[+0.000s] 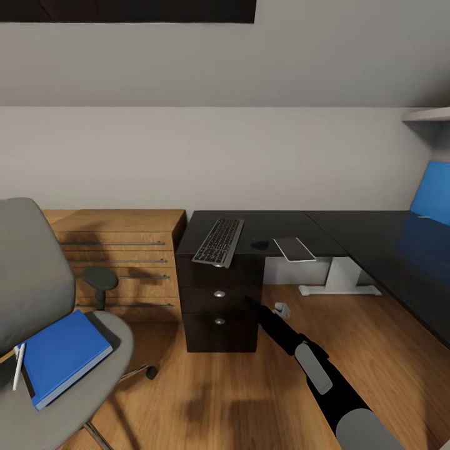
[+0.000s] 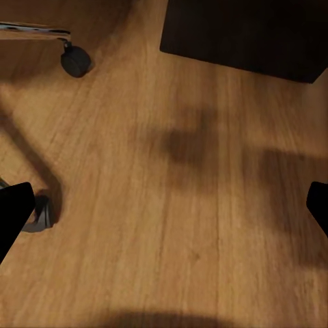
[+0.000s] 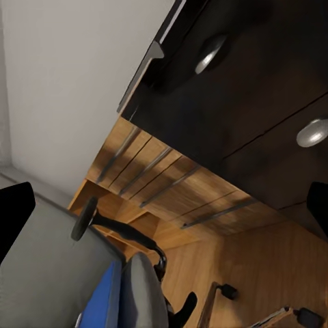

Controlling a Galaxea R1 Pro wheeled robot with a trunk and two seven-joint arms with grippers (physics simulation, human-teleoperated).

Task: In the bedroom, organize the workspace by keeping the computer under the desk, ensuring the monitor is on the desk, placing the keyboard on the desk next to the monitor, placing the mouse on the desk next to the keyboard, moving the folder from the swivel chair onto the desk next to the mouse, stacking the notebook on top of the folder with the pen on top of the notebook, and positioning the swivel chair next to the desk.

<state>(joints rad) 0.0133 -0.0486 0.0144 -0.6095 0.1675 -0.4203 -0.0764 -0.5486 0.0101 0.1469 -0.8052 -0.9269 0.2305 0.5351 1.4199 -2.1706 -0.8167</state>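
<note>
The grey swivel chair (image 1: 37, 294) stands at the left with the blue folder (image 1: 62, 356) on its seat. The light pen (image 1: 19, 365) lies at the folder's left edge. On the black desk (image 1: 350, 228), the keyboard (image 1: 219, 242) overhangs the front edge. Beside it are the dark mouse (image 1: 260, 244) and the grey notebook (image 1: 294, 249), which also sticks out over the edge. My right gripper (image 1: 282, 308) is open and empty, low in front of the drawer unit (image 1: 219, 300). My left gripper (image 2: 164, 212) is open above bare floor. The computer is out of view.
A light-wood dresser (image 1: 119, 262) stands against the wall between the chair and the drawer unit. The monitor's blue screen is at the far right and a white desk leg (image 1: 340, 278) stands behind my right arm. Chair casters (image 2: 75, 60) are near my left gripper.
</note>
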